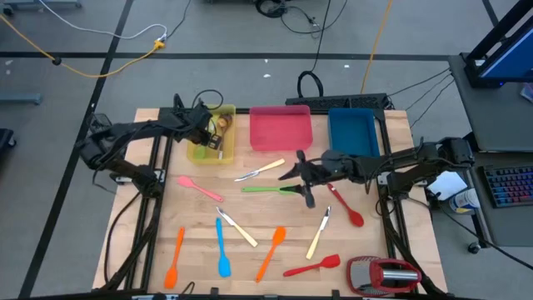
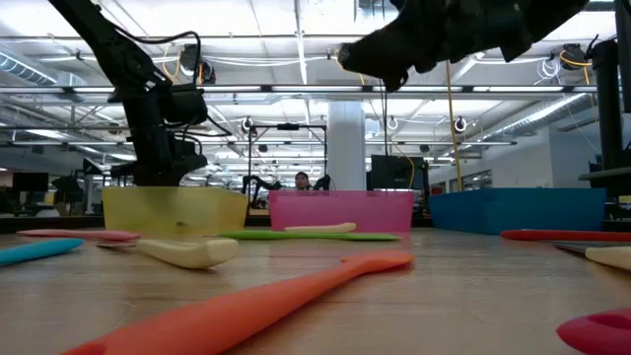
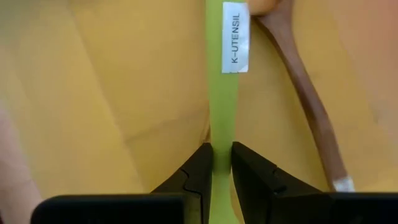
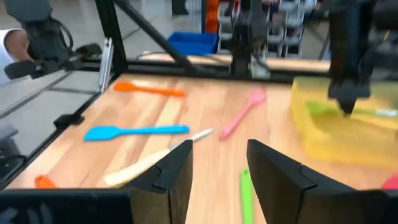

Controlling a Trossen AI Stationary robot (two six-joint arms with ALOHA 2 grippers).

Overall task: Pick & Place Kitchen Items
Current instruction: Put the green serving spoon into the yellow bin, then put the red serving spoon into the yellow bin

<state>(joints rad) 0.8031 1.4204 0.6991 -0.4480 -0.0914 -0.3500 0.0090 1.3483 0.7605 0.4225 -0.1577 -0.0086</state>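
Light wooden bench (image 1: 250,254); translucent yellow rectangular tray (image 1: 202,153) at its far left edge. Left gripper (image 3: 222,163), inside the tray, pinches a slim lime-green labelled utensil (image 3: 222,93). Right gripper (image 4: 217,163), fingers spread, hovers mid-bench over a long green spatula (image 1: 268,189).

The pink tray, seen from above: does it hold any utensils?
No: in the high view the pink tray shows only its bare floor, with no utensil inside.

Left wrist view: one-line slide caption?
Left gripper shut on a green utensil labelled K-UTENSIL, inside the yellow tray beside a wooden spoon.
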